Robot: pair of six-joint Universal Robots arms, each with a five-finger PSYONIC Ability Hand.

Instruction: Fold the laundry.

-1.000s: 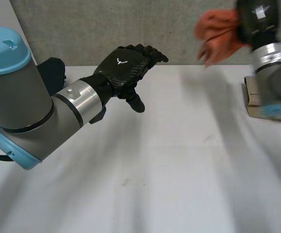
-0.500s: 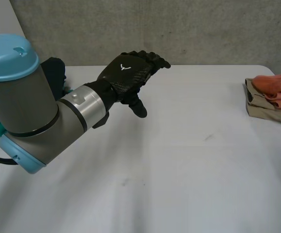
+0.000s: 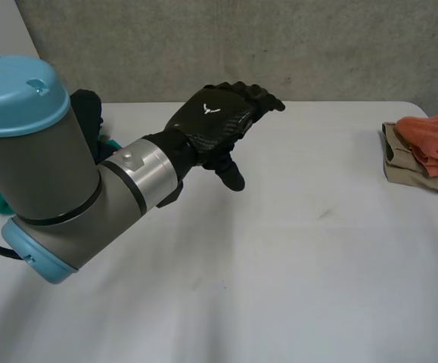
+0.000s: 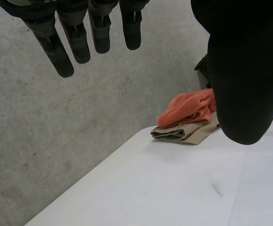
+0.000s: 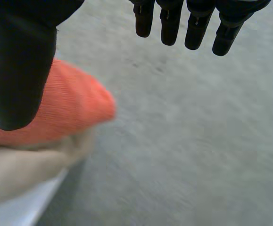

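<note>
Two pieces stacked: ribbed orange towel (rumpled) on flat tan garment.

No txt, white Y logo, left hand back

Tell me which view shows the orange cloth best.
The left wrist view: the orange cloth lies almost whole on the folded tan cloth. The head view cuts it at the edge; in the right wrist view the right hand covers part of it.

Cloth atop folded garment, at table's far right edge
</note>
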